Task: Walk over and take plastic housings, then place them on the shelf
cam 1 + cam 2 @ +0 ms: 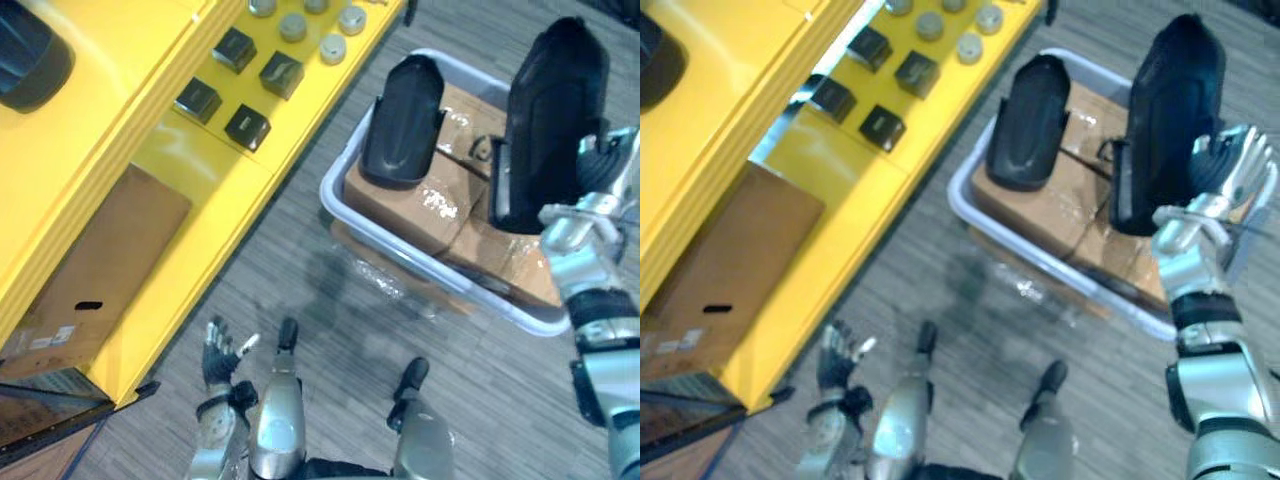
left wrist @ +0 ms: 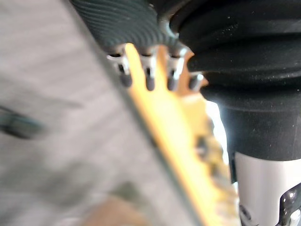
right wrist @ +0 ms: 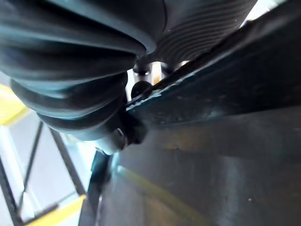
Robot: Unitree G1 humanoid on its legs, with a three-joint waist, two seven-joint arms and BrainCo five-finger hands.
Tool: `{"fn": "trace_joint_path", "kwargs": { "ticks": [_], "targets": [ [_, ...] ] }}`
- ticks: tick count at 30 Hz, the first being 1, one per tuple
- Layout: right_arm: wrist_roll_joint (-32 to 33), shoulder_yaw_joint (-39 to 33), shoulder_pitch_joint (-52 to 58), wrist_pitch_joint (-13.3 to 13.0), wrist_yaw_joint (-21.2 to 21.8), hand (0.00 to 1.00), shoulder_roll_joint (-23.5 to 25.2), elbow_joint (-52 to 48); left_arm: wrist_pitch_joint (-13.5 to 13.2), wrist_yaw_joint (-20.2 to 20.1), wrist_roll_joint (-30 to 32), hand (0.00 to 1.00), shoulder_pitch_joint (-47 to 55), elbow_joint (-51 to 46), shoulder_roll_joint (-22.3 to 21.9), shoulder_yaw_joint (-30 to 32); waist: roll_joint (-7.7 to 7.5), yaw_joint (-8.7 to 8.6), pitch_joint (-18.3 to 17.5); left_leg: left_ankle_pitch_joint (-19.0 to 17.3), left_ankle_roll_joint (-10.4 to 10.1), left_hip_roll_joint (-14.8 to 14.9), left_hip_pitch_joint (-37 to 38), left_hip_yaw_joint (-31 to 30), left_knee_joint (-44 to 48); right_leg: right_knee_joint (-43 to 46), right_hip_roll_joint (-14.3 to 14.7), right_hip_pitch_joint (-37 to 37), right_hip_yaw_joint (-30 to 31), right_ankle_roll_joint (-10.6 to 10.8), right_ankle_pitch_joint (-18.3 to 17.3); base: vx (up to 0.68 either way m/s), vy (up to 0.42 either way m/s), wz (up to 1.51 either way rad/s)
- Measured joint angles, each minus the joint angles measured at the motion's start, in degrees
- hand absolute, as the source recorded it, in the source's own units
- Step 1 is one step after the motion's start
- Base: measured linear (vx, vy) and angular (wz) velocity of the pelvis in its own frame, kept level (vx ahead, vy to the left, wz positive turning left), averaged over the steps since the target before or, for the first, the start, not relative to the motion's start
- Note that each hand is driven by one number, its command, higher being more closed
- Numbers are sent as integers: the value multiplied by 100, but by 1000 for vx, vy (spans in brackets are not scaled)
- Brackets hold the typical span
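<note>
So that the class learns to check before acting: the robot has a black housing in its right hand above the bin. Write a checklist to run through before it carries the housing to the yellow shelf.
1. Right hand, fingers curled on the held housing: ok.
2. Held housing's lower end clear of the bin: cannot tell.
3. Left hand free, open beside the shelf: ok.
4. Bare yellow space on the shelf near the small black boxes: ok.
5. Bin emptied of housings: not ok; a second housing lies on the cardboard boxes.
</note>
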Motion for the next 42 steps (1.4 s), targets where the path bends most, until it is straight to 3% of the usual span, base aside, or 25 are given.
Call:
{"fn": "trace_joint_path", "kwargs": {
  "ticks": [5,7,13,19,25,30,34,42],
  "targets": [
    [-279,-230,950,-114,-492,100,654,-775,109,238,555,0,-35,-1001,50,84,-279,-64,-446,4,0,-6,165,46,-121,-158,14,165,-13,9,5,16,-8,-1],
    [-352,-259,1107,-116,-493,100,749,-876,166,326,751,0,-94,-1079,84,105,-318,-76,-596,4,0,-6,199,74,-160,-178,15,174,3,16,10,28,-16,-6],
    [-488,-264,1348,-144,-493,100,941,-1006,299,268,1056,0,-409,-1165,207,128,-344,-205,-748,1,-2,4,396,186,-177,-266,30,340,60,25,50,-9,-16,-7],
    [-491,-199,1271,-236,-468,100,1022,-1006,568,-158,932,0,-1343,-625,234,-344,-365,-200,-817,0,-6,104,486,462,-179,-451,146,281,328,-46,240,-45,-11,-24],
    [-494,120,508,-246,-439,100,1104,-1000,923,-436,311,0,-2746,701,206,-779,-410,-381,-831,70,-60,211,374,683,-183,-529,261,8,547,-129,421,-46,-10,-22],
    [-495,361,-115,-286,-332,100,1141,-999,980,-537,30,0,-3846,1616,214,-776,-430,-533,-820,74,-60,218,344,816,-182,-589,282,-110,694,-136,521,-17,-4,-15],
    [-495,404,-440,-443,-326,100,1207,-999,983,-668,-281,0,-4272,1722,222,-765,-474,-550,-796,81,-67,243,287,956,-181,-586,317,-274,837,-169,569,-9,-10,-17],
    [-603,516,-715,-516,-169,100,1460,-1021,1016,-1492,-1989,0,-4731,2004,193,-761,-569,-793,-746,78,-68,244,313,1056,-178,-567,329,-345,970,-172,579,-11,-10,-8]
  ]
}}
